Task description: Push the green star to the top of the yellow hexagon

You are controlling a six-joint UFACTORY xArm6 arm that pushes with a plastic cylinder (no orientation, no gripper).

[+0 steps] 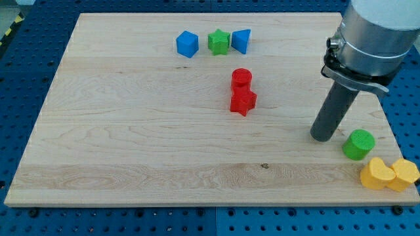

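1. Since no hand is fitted, nothing is held; my tip [322, 136] rests just left of the green cylinder [359, 144].
2. The yellow hexagon [404, 174] sits at the tabletop [131, 144] edge, easily knocked off.
3. The green star [218, 42], wedged between two blue blocks [187, 44] [241, 40] far away, may drag them along.

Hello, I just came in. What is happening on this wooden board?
A robot arm pushes small blocks with a rod. My tip rests near the view's right edge, just left of the green cylinder, touching nothing. The green star sits far away at the top, between two blue blocks. Two yellow blocks lie at the bottom right corner.
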